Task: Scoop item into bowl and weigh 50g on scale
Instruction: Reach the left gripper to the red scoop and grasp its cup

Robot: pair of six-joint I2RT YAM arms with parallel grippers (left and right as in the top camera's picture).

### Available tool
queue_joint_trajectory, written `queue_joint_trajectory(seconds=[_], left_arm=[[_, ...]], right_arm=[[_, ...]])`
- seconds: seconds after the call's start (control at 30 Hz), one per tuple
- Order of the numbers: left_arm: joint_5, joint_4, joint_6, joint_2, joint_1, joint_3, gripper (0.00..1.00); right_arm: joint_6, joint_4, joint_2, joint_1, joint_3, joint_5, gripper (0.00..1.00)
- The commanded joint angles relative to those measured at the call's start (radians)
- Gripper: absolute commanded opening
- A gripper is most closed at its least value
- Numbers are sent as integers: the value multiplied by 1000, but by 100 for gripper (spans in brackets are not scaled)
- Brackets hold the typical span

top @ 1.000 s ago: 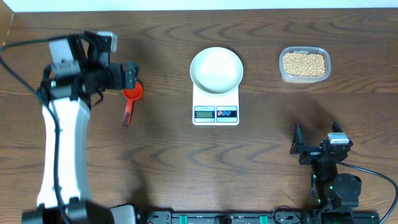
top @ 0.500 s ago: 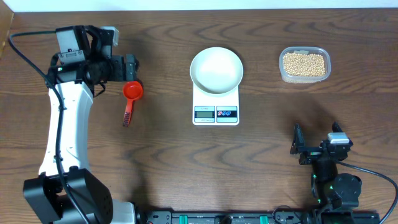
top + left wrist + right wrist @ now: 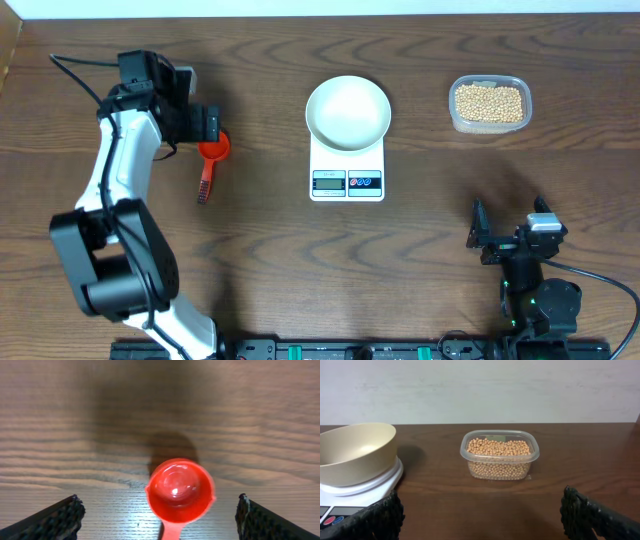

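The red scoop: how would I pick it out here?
From the white kitchen scale at the centre, carrying the white bowl, look left. The red measuring scoop lies on the table there. It alone is a bright red cup with a short handle.

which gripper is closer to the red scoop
Left. The left gripper is directly above the red scoop; the right gripper sits far off, front right.

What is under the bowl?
The scale is under the bowl. The scale's front strip shows, with the display and two buttons. The bowl covers most of the scale's top, so anything else under it cannot be seen.
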Motion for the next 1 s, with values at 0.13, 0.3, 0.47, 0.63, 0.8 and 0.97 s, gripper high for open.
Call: queue_joint_trajectory(seconds=[0.13, 0.3, 0.47, 0.63, 0.8, 0.97], left_arm=[[-16, -13, -10, 106, 50, 16, 85], [-12, -8, -10, 179, 48, 16, 76], [-8, 11, -36, 230, 45, 16, 67], [-1, 31, -62, 238, 45, 16, 47], [3, 49, -139, 237, 45, 16, 26], [13, 57, -221, 221, 45, 17, 7]], right_arm=[[-11, -4, -6, 9, -2, -2, 99], [-12, -4, -6, 9, -2, -2, 99], [-11, -4, -6, 8, -2, -2, 99], [-11, -4, -6, 9, -2, -2, 99], [-11, -4, -6, 9, -2, -2, 99], [-12, -4, -6, 9, -2, -2, 99]])
